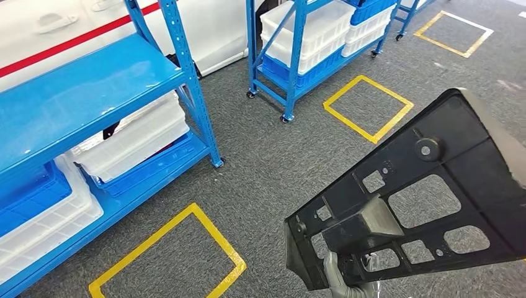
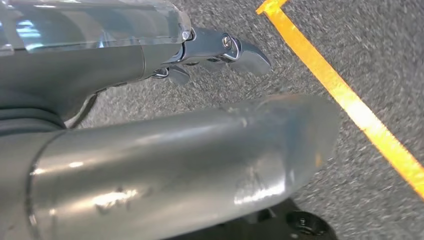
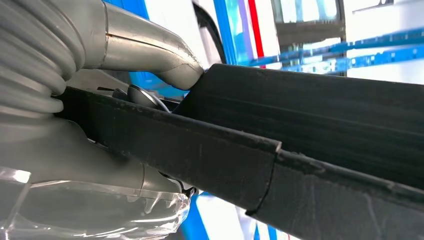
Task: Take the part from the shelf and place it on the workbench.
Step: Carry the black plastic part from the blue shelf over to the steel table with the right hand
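Right hand [image 1: 347, 279] gripped the black part [image 1: 428, 192] at its lower edge, thumb [image 3: 150, 45] pressed on 1 face, holding it tilted in the air above grey carpet [image 1: 273, 155]. Left hand [image 2: 210, 55] hung over the carpet near a yellow tape line [image 2: 350, 100], fingers apart, holding nothing. Blue shelf [image 1: 80, 93] stood at left with white crates [image 1: 133, 139].

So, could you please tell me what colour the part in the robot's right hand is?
The part is black, clearest in the head view.
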`<control>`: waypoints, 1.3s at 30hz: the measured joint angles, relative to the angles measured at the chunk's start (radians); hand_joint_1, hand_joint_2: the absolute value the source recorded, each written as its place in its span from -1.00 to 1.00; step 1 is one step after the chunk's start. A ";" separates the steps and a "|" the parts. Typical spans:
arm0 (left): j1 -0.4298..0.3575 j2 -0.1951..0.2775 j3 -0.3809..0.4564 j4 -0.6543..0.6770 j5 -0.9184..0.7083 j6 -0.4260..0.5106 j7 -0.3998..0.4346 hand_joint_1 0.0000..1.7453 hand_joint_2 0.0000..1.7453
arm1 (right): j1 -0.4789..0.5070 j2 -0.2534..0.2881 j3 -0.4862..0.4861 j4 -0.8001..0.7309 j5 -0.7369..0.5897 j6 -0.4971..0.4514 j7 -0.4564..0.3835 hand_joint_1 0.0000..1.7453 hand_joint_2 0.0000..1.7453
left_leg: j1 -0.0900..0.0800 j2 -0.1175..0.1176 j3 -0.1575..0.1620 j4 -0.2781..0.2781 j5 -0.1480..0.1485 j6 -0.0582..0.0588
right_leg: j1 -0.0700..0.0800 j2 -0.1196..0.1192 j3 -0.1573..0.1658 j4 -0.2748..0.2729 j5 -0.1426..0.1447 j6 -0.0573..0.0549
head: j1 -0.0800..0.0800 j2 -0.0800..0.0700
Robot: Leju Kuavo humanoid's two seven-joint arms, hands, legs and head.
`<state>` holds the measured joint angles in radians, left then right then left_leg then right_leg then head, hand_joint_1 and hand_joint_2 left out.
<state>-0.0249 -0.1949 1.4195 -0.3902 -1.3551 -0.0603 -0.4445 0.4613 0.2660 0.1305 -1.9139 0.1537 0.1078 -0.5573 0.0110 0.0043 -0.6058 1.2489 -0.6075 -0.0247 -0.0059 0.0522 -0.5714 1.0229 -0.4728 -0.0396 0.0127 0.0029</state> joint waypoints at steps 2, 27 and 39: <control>0.002 0.000 -0.003 0.000 -0.009 0.000 0.002 -1.00 -1.00 | 0.004 0.005 -0.001 -0.005 0.001 0.004 -0.001 1.00 1.00 | 0.003 -0.035 0.057 -0.130 0.069 0.005 | 0.000 0.027 -0.003 0.008 -0.002 0.004 | 0.000 0.000; 0.000 -0.007 -0.015 0.002 -0.062 0.001 0.019 -1.00 -1.00 | 0.046 0.067 -0.084 -0.075 0.064 0.095 0.000 1.00 1.00 | 0.001 0.012 0.029 -0.051 -0.022 -0.001 | 0.000 -0.045 0.005 -0.012 -0.001 0.002 | 0.001 0.000; 0.001 -0.008 0.006 0.003 -0.062 0.009 0.036 -1.00 -1.00 | 0.025 0.071 -0.075 -0.055 0.094 0.060 0.000 1.00 1.00 | 0.007 -0.058 0.079 -0.226 0.106 0.033 | -0.005 0.062 -0.034 0.033 -0.010 0.045 | -0.001 0.000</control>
<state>-0.0239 -0.2029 1.4254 -0.3876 -1.4166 -0.0514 -0.4086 0.4862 0.3367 0.0553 -1.9693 0.2481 0.1679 -0.5571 0.0184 -0.0535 -0.5269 1.0231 -0.5011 0.0084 -0.0106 0.1146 -0.6052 1.0563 -0.4826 0.0055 0.0115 0.0030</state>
